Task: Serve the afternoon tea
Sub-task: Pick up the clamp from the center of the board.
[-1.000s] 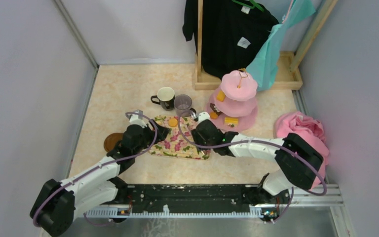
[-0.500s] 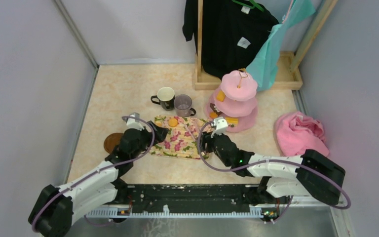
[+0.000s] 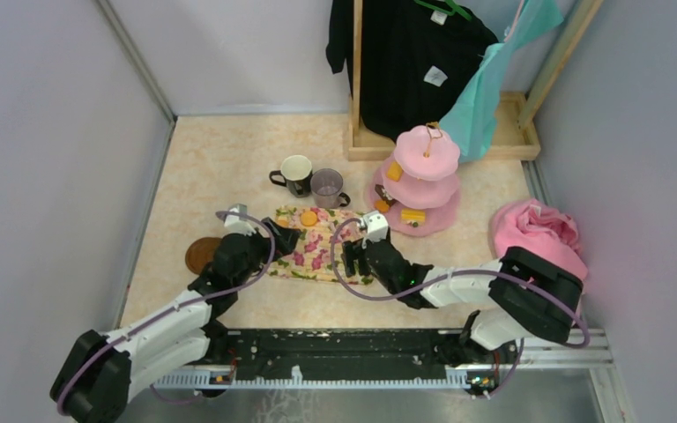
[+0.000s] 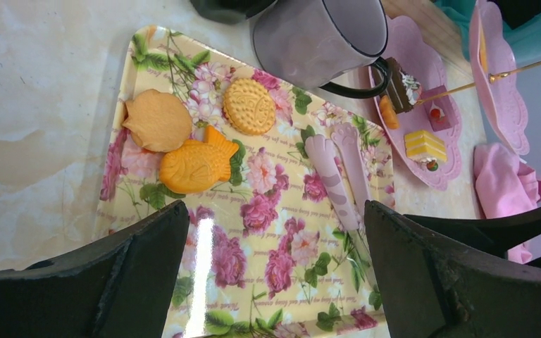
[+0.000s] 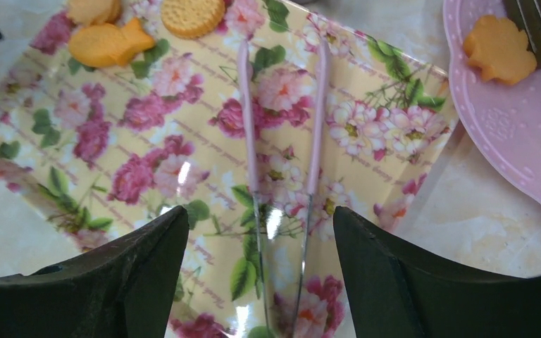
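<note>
Top camera looks down; wrist cameras closely share the tray (image 4: 253,211).

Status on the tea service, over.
Left claw, right claw open, empty. Three biscuits on flowered tray, not yet on pink stand. Pink tongs lie on tray under right claw. Smoky mug crowds tray's far edge.

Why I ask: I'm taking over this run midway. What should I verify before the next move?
1. Open, empty left gripper: ok.
2. Open right gripper, with nothing gripped: ok; the joined end of the tongs lies between its fingers.
3. The tongs lie flat on the flower-patterned tray: ok.
4. All snacks on the pink stand: not ok; three lie on the tray.
5. The black mug and smoky mug on coasters: not ok; both stand on the table.
6. Two coasters present: cannot tell; only one brown coaster shows.
</note>
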Controlling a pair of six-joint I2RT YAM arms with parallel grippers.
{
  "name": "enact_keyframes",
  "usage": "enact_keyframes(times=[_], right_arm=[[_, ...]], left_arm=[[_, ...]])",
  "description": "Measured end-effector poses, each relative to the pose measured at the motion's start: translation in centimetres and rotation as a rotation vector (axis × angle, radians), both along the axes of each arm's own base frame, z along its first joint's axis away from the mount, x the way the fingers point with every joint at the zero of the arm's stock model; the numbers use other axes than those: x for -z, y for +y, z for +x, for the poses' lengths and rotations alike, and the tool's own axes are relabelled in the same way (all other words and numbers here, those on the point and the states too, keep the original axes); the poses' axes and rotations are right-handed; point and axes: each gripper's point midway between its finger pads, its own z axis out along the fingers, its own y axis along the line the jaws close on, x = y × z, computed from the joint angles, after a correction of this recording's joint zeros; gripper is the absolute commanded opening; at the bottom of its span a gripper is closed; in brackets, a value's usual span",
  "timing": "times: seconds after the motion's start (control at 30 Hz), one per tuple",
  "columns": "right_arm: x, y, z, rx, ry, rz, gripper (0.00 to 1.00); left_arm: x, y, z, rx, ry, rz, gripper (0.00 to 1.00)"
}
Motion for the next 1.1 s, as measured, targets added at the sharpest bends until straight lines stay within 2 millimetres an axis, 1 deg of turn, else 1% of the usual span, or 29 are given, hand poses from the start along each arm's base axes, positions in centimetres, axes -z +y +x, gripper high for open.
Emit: enact_keyframes(times=[0.17,0.47,0.67,0.73,0.9,1.1], right_arm=[[1.7,-1.1,0.2,0.036,0.029,-0.089,0.75],[2.6,0.0,1.2,0.053,0.066,-0.174,0.74],[3.7,-1.0,1.3,0.07,0.107,-0.211,0.73],[4.1,-1.2,1.3,0.07,0.123,-0.225,0.7],[4.0,-0.5,1.8,0.065,0.132,-0.224,0.6],[4.0,-0.1,1.9,0.055,0.139,-0.22,0.53]], left_arm=[[-0.2,0.4,-0.1,-0.017,-0.016,-0.005,0.99],[0.0,0.7,0.0,-0.035,-0.013,-0.006,0.99],[-1.0,0.8,0.0,-0.042,-0.041,-0.026,0.99],[-1.3,0.9,0.1,-0.047,-0.051,-0.032,0.99],[-1.6,1.1,0.1,-0.059,-0.06,-0.035,0.99],[-1.5,1.4,0.1,-0.074,-0.056,-0.031,0.99]])
